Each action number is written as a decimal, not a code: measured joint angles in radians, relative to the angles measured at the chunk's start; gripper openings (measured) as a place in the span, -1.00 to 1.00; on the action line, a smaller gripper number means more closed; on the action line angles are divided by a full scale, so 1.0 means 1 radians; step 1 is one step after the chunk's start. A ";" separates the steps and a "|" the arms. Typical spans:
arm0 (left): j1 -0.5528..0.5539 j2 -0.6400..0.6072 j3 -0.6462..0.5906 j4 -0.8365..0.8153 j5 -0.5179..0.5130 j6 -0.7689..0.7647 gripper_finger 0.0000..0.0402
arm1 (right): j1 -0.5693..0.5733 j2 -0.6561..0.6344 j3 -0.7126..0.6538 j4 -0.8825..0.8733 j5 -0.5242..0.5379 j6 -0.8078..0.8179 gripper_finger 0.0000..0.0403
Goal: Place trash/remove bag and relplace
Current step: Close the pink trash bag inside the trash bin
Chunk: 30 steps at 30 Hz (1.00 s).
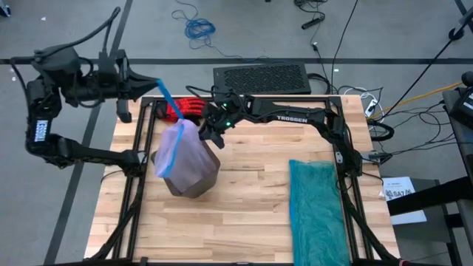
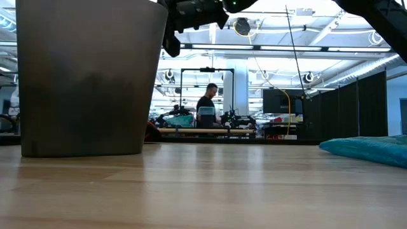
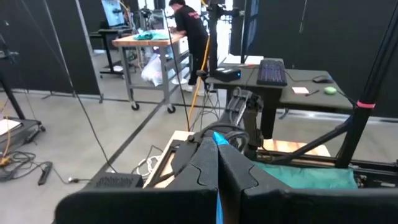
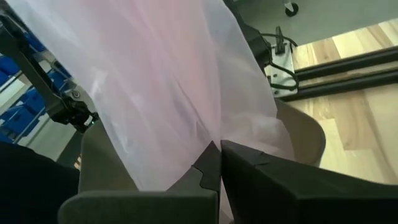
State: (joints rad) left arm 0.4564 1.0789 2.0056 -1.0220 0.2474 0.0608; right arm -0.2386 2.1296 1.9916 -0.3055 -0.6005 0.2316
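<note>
Pale lilac-pink bag (image 1: 185,151) with a blue drawstring (image 1: 165,94).
Grey-brown bin (image 1: 198,181), teal-green plastic bag (image 1: 316,210), red glove (image 1: 179,108), light wood-grain surface (image 1: 244,214).

The right gripper's (image 4: 219,163) dark fingers pinch the thin, see-through pale pink plastic bag (image 4: 168,81) above the grey-brown bin's rim (image 4: 305,127)

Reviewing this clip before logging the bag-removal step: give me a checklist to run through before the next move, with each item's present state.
1. Left gripper shut on the blue drawstring: ok.
2. Right gripper shut on the bag: ok.
3. Bag lifted fully clear of the bin: not ok, its lower part sits inside.
4. Bin upright on the table: ok.
5. Trash inside the bag: cannot tell.
6. Teal bag lying clear of both arms: ok.
</note>
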 joint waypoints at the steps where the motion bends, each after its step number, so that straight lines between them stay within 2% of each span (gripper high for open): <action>1: 0.000 0.000 0.005 -0.007 -0.006 0.000 -1.00 | 0.000 0.000 0.000 -0.008 0.000 -0.006 -1.00; 11: 0.000 0.000 0.016 -0.064 -0.062 -0.001 -1.00 | 0.000 0.000 0.000 -0.053 0.003 -0.016 -1.00; 17: 0.000 0.005 0.018 -0.075 -0.102 0.001 -1.00 | -0.018 -0.024 -0.002 -0.061 0.022 0.070 -0.95; 22: 0.000 0.012 0.018 -0.076 -0.106 0.005 -0.91 | -0.032 -0.072 -0.002 -0.079 0.084 0.071 -0.70; 30: 0.000 0.013 0.018 -0.077 -0.106 0.005 -0.53 | -0.050 -0.154 -0.002 -0.090 0.082 0.122 -0.19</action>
State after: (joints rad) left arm 0.4568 1.0916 2.0235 -1.0990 0.1417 0.0656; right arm -0.2890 1.9755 1.9900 -0.3950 -0.5187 0.3535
